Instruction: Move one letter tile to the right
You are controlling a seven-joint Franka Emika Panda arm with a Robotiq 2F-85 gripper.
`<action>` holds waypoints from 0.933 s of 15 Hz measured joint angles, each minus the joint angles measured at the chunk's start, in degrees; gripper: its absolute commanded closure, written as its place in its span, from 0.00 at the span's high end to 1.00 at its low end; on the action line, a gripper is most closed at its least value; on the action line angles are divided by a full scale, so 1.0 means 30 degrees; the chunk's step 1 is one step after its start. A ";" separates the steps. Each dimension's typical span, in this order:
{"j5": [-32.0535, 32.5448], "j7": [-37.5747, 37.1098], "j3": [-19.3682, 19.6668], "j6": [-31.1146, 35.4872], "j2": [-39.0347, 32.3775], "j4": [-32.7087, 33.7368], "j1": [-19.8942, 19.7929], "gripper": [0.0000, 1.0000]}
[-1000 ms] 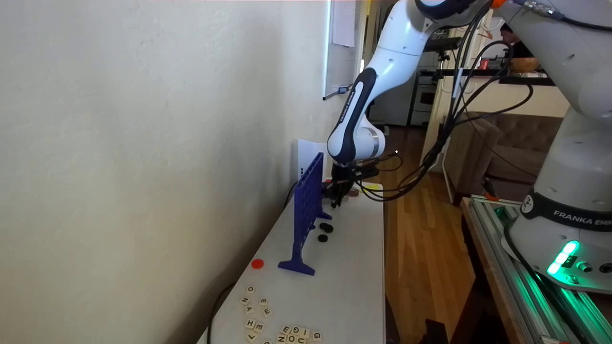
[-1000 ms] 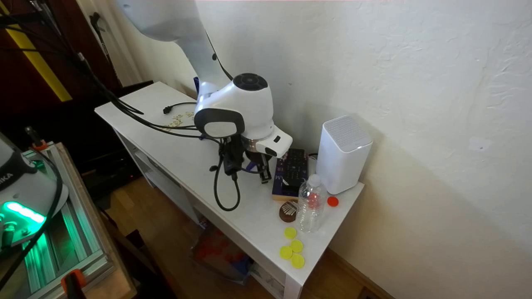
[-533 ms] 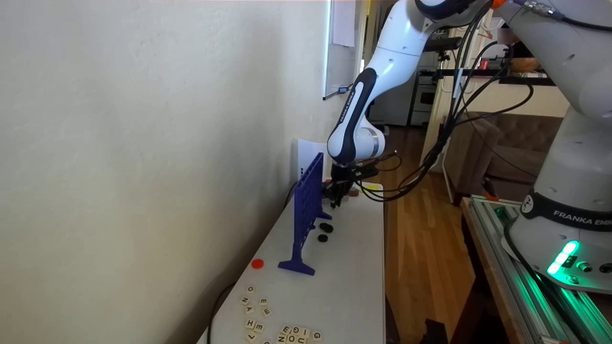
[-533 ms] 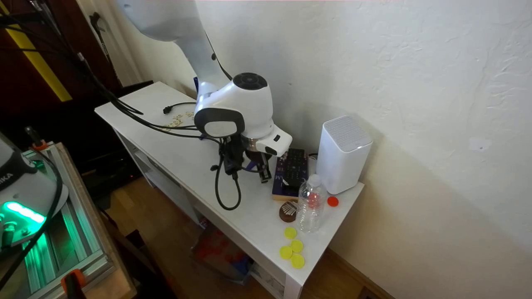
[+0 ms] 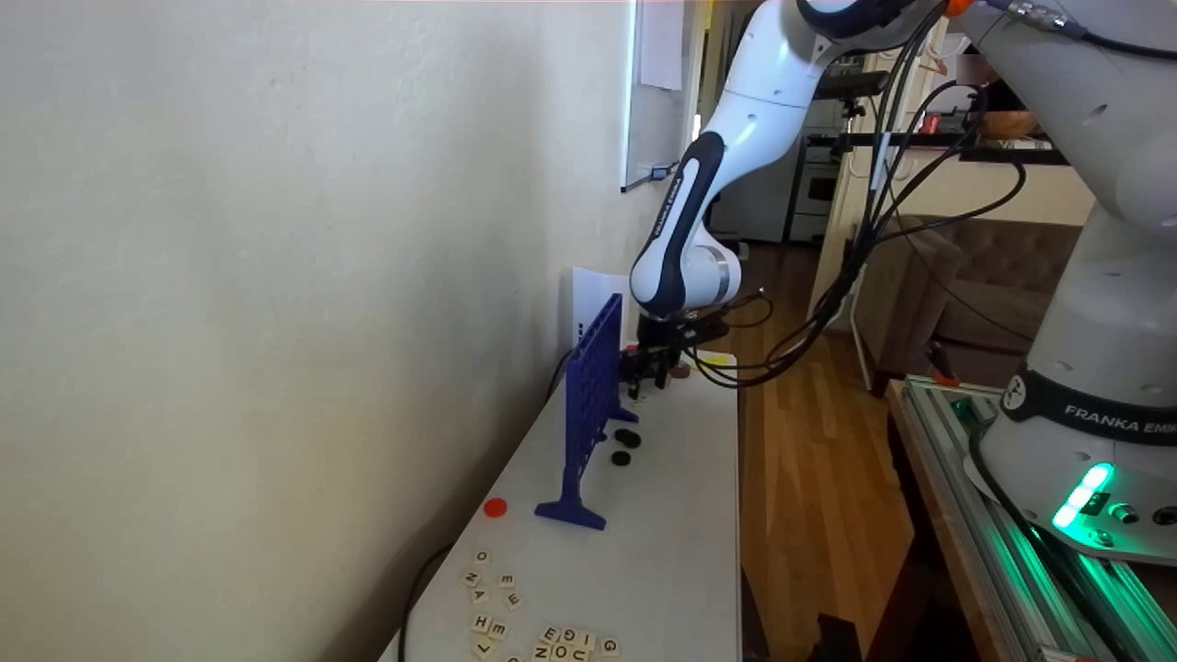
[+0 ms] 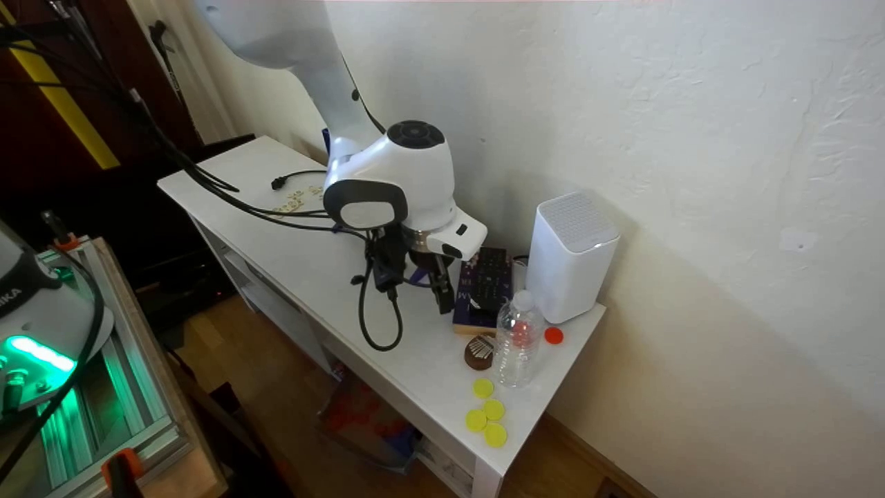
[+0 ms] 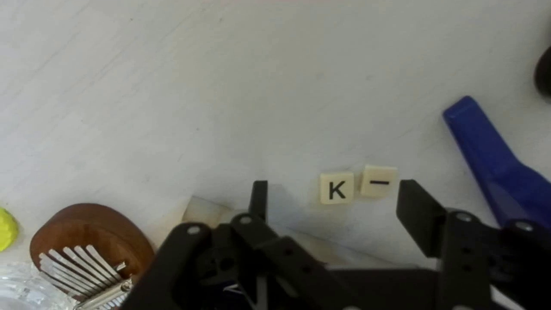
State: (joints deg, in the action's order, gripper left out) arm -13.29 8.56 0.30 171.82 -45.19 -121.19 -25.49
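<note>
Two cream letter tiles lie side by side on the white tabletop in the wrist view. The K tile [image 7: 337, 188] is on the left, and a bar-marked tile [image 7: 379, 181], slightly turned, sits close to its right. My gripper [image 7: 339, 206] is open above them, its fingers spread wide on either side of the pair with nothing held. The right finger [image 7: 417, 215] appears close to the bar-marked tile; contact cannot be made out. In an exterior view the gripper [image 5: 647, 386] hangs low over the table. Several more letter tiles [image 5: 560, 652] lie at the table's near end.
A blue upright grid frame [image 5: 593, 405] stands beside the gripper, its foot [image 7: 482, 142] right of the tiles. Black discs [image 5: 622, 458] lie near it. A book [image 6: 464, 315], thumb piano [image 6: 479, 351], clear bottle [image 6: 517, 353], white box [image 6: 574, 263] and yellow discs [image 6: 495, 434] occupy the other end.
The fingers have opened within the last half second, spreading apart from a shut state. The arm has hardly moved, and the visible tiles and other objects stay where they were.
</note>
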 measured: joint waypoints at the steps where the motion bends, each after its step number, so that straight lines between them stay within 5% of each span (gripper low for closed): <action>1: 0.0000 -0.0015 0.0086 0.0053 0.0000 0.0000 0.0041 1.00; 7: 0.0001 -0.0620 0.0657 -0.0004 0.0029 -0.0031 0.0528 1.00; 14: -0.0072 -0.6279 0.4437 -0.5316 0.3291 -0.2307 0.4490 1.00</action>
State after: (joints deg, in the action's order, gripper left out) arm -13.51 -10.28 13.61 155.87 -35.32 -128.12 -12.02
